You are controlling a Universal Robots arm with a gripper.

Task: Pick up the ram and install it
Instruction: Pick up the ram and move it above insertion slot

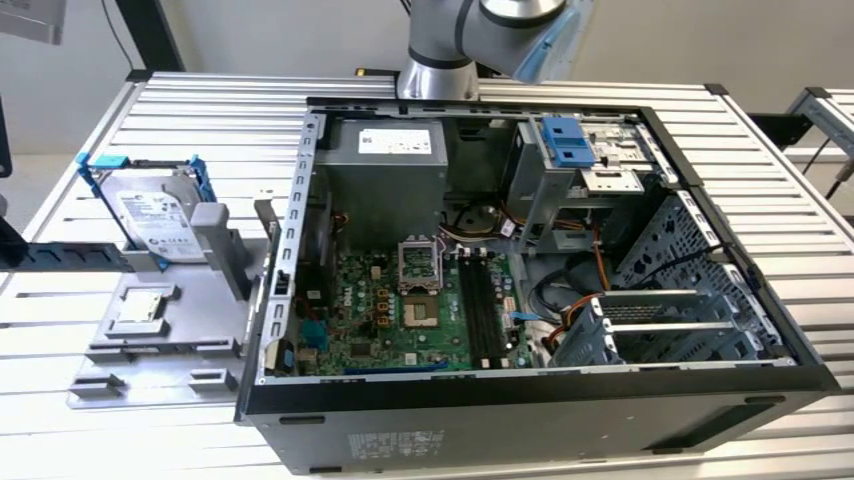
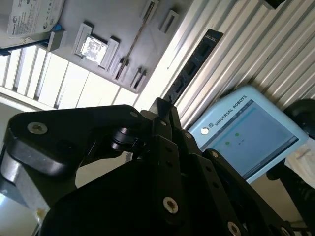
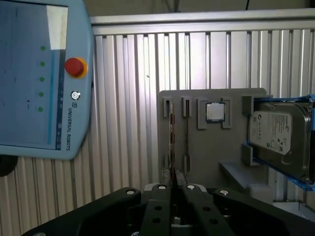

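My gripper (image 3: pixel 174 186) is shut on the ram (image 3: pixel 172 147), which runs edge-on away from the black fingertips in the first wrist view. In the second wrist view the ram (image 2: pixel 192 66) shows as a long dark strip with chips and a bluish end, reaching out from the gripper (image 2: pixel 161 105). It hangs well above the grey holder (image 3: pixel 211 147) and over one of its narrow slots. The long black motherboard slots (image 1: pixel 483 305) lie inside the open computer case (image 1: pixel 534 410) in the exterior view. The arm (image 1: pixel 454 40) rises out of that view at the back.
The grey holder (image 1: pixel 147 340) on the slatted table also carries a silver hard drive (image 1: pixel 158 222) in blue brackets and a small square chip (image 3: pixel 215 112). A light blue teach pendant (image 3: pixel 34 73) sits beside the holder. A power supply and a drive cage fill the case's rear.
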